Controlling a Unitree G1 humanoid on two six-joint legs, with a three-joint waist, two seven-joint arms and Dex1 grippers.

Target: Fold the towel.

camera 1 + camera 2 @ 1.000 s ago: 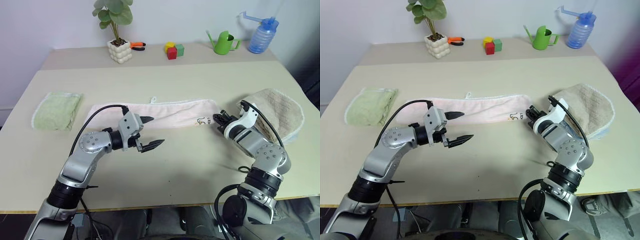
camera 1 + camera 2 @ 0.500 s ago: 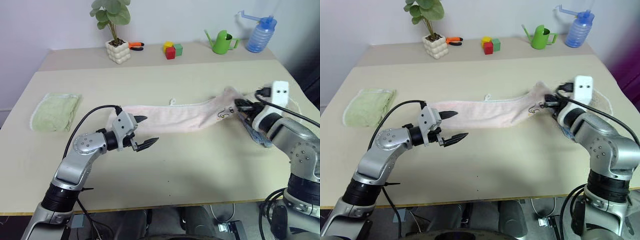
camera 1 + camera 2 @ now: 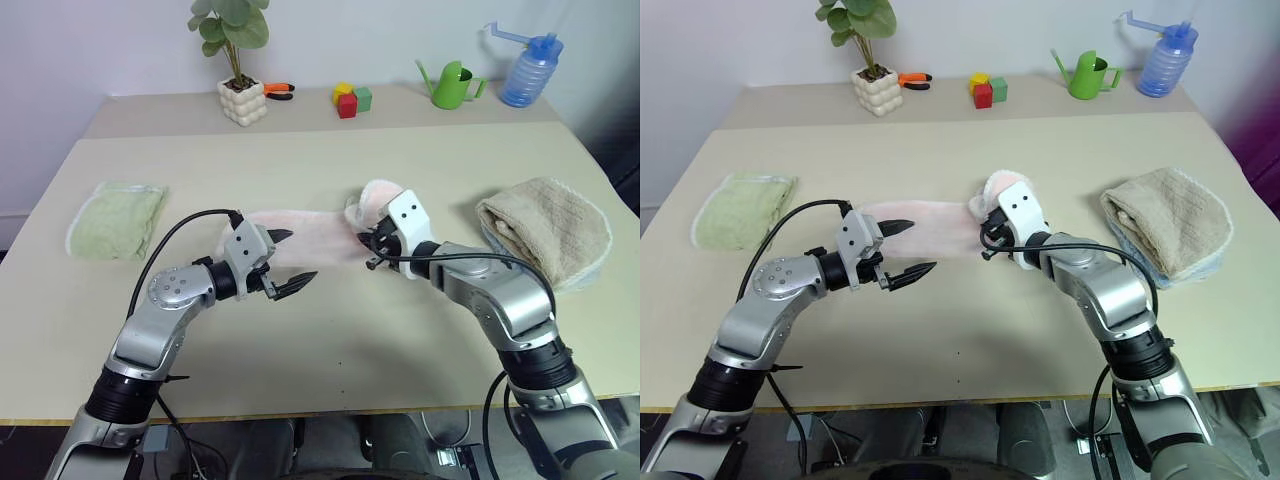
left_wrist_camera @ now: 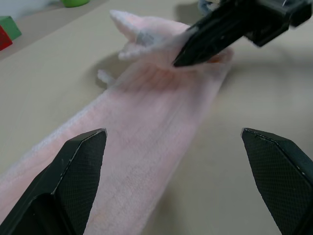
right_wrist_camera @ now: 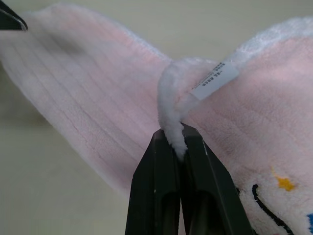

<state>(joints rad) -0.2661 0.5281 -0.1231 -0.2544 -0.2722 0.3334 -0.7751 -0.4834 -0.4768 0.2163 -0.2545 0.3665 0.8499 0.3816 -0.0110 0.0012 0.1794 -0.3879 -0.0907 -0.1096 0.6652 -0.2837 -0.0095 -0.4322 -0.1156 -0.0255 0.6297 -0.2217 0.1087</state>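
The pale pink towel (image 3: 315, 228) lies in a long strip across the middle of the table. Its right end is lifted and doubled back over the strip. My right gripper (image 3: 373, 248) is shut on that end's edge, and the right wrist view shows the fingers (image 5: 166, 161) pinching a roll of hem (image 5: 172, 122) beside a white label (image 5: 212, 81). My left gripper (image 3: 295, 260) hovers open just in front of the towel's left part, with nothing between its fingers. The left wrist view shows the towel (image 4: 146, 122) stretching away to the right gripper's black fingers (image 4: 215, 39).
A light green folded towel (image 3: 115, 218) lies at the left, a beige folded towel (image 3: 548, 228) at the right. Along the back stand a potted plant (image 3: 241, 100), pliers (image 3: 277, 92), coloured blocks (image 3: 350, 100), a green watering can (image 3: 452, 83) and a blue bottle (image 3: 525, 72).
My right gripper has swung left, carrying the towel's right end up and over toward the middle, so the strip is now shorter. The left gripper has stayed in place, open.
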